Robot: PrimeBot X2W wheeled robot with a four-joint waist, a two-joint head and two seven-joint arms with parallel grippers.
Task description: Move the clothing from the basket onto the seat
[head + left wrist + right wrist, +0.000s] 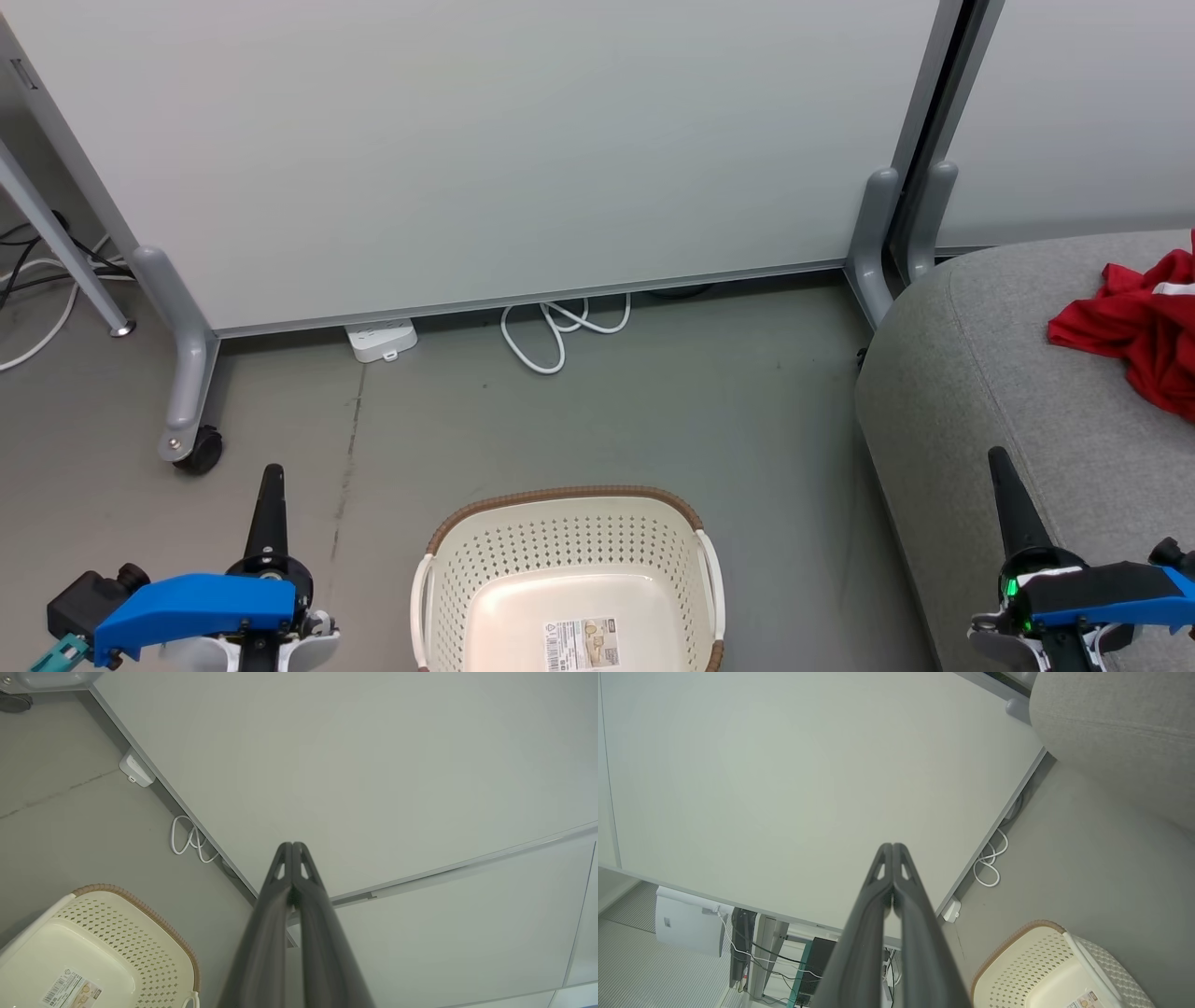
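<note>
On the grey floor (653, 401) stands the basket (569, 546), clothing (1134, 327) lies on the seat (990, 373), both arms' jaws pressed together.

Between the two sets of jaws: cream basket (560, 523), paper label (582, 644) on its bottom. Left gripper (271, 481) and right gripper (1002, 471) each pinched into one dark spike, tips up. Ahead and right of the right jaws: red clothing (1134, 327) heaped on the grey seat (980, 392), well apart from the basket.
</note>
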